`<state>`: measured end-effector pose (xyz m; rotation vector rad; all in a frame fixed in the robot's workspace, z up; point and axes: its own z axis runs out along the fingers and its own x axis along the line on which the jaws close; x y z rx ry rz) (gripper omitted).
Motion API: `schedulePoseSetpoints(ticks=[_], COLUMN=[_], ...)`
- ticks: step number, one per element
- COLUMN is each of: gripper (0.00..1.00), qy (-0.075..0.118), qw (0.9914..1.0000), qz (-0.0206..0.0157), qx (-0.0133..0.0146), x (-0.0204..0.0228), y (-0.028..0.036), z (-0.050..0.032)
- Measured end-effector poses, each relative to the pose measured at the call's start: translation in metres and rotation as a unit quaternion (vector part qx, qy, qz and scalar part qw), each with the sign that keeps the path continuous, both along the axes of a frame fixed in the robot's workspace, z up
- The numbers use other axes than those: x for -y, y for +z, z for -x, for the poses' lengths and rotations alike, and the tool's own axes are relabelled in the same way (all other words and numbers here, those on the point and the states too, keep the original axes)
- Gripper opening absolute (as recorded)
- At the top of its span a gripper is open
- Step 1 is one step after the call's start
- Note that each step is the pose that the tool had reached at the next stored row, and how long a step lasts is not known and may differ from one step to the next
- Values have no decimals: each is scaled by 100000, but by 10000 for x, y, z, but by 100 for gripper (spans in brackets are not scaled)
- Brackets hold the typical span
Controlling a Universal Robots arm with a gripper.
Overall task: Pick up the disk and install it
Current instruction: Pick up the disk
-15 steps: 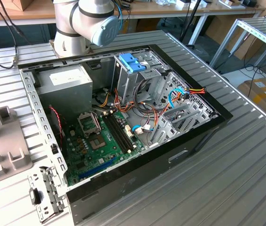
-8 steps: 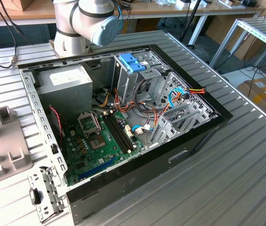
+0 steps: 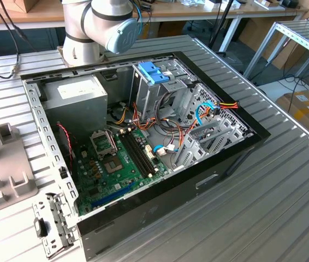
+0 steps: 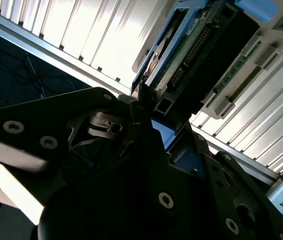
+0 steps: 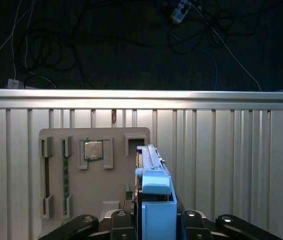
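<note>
The disk is seen edge-on in the first wrist view, its blue plastic end piece toward the camera. My gripper is shut on it, with a dark finger on each side of the blue piece. It hangs above the ribbed metal table, beside a grey holder plate. In the second wrist view the disk shows its green circuit board and connector row, above the gripper's black linkage.
In the exterior view an open computer case lies on the table. It holds a green motherboard, a grey power-supply box and a metal cage with a light-blue top. The grey holder plate lies at that view's left, and a metal bracket in front of it.
</note>
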<state>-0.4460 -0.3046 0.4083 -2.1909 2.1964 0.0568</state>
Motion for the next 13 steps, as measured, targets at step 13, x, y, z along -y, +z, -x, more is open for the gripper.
schedulePoseSetpoints(ticks=[13], gripper=[37], qy=[0], qw=[100000], qz=[-1], qx=[-1], x=[0], y=[114], z=[0])
